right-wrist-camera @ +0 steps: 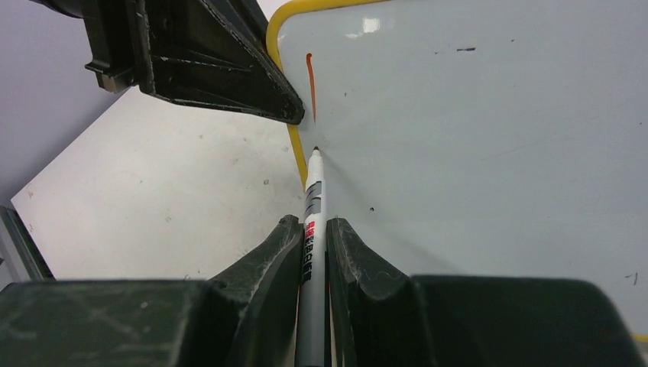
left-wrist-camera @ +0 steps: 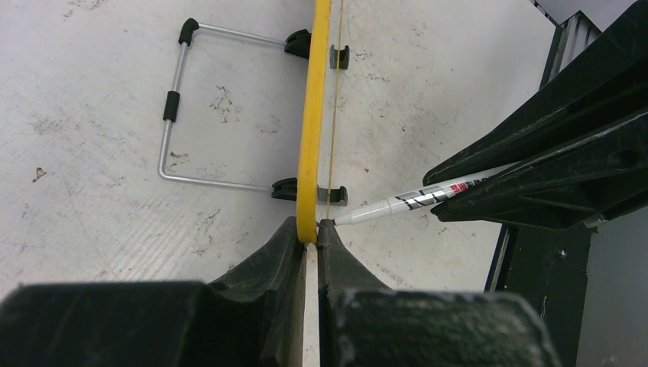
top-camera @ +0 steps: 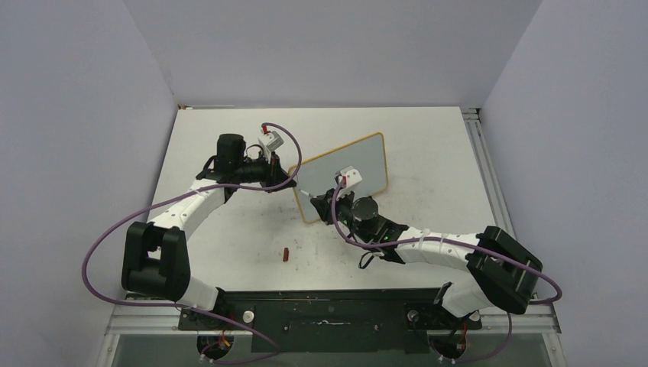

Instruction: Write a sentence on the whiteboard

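Checking state, big to small. Desk point(top-camera: 428, 153): the whiteboard point(top-camera: 328, 170) stands about mid-desk, a bit toward the far edge, leaning back on its wire stand point(left-wrist-camera: 183, 115).

Left tool point(left-wrist-camera: 308, 233) is clamped narrow on the board's yellow frame at the left edge and is bracing it. Right tool point(right-wrist-camera: 313, 229) is closed on the marker point(right-wrist-camera: 314, 195), gripping the barrel with the tip pointing away from the wrist at the board face.

The sentence point(right-wrist-camera: 310, 84) has barely begun. I see one short red-orange downstroke in the board's upper corner, just beside the frame and the left tool's finger. The rest of the face is blank apart from a few dark specks. The marker tip sits just below the end of that stroke. I can't tell from the wrist views whether it's touching the surface or slightly off it.

There's a small red piece point(top-camera: 285, 254) on the desk toward the near edge, well apart from the board. It's probably the cap.

My read is that we're on the first letter. The next move needs the tip set lightly on the board and the rest of the letter drawn rightward, away from the frame. Press gently, because the board only leans on its stand. The left clamp has to hold or the board will slide.
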`<state>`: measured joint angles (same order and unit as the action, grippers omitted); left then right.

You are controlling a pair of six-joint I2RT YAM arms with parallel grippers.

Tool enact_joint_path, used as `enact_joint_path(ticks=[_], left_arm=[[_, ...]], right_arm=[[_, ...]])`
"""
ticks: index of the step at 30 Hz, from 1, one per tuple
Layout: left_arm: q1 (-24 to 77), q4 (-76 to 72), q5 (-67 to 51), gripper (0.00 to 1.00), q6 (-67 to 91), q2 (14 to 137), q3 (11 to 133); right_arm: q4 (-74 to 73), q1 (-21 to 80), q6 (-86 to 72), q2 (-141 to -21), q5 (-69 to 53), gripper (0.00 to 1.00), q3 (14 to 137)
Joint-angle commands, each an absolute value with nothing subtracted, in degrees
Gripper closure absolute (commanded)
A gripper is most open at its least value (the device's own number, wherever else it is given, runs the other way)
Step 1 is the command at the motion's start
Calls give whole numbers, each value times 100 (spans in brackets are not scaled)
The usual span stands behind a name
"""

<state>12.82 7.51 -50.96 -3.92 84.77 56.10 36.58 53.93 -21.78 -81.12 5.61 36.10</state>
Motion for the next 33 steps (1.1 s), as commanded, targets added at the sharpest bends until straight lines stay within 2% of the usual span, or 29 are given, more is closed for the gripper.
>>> enact_joint_path(ticks=[1,12,33], left_arm=[[1325,903,-5053,100,-579,8356,5800],[1336,923,-5027,100,-593,8379,5807],[1358,1027,-4979,100,-677,8395,5845]], right_arm=[[3890,5449,-2229,-8007,713,95,3616],[3928,5467,-1999,-7578,774,95,3886],[4256,5322,-1904,-8186,648,95,4326]])
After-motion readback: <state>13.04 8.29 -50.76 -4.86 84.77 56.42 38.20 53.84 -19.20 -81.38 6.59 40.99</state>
